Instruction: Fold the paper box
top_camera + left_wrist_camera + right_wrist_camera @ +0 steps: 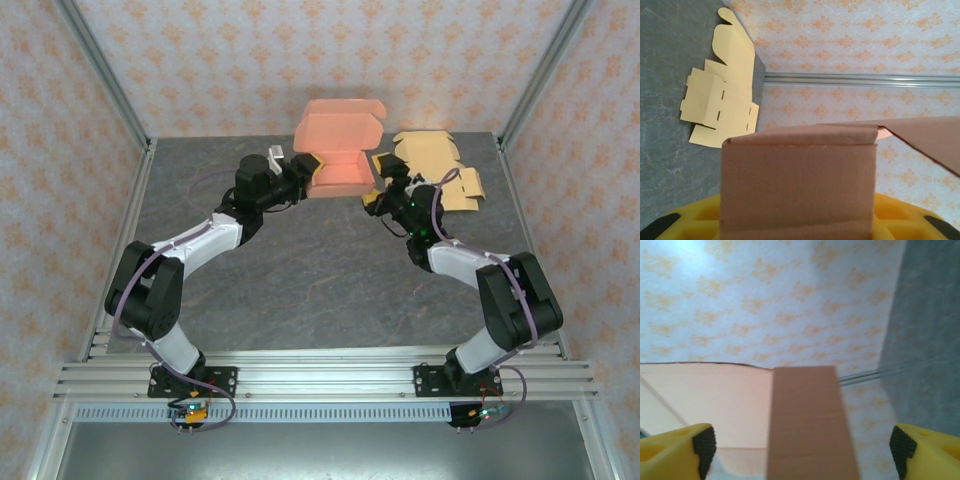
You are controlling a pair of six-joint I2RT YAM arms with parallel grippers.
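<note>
Paper box (340, 150): pink, lid raised, held up above the far middle of the grey bench (300, 270).
Left tool (300, 172): at the box's left wall, with a brown cardboard panel (797, 185) standing between its yellow fingers; it clamps the panel.
Right tool (800, 445): jaws wide apart near the box's right front corner, with a cardboard flap (807, 420) upright between the pads (704, 445) and touching neither.
Yellow blank (440, 165): lies flat just right of the box.

Blk/wht arms (190, 240), yellow fingers (670, 450).
</note>
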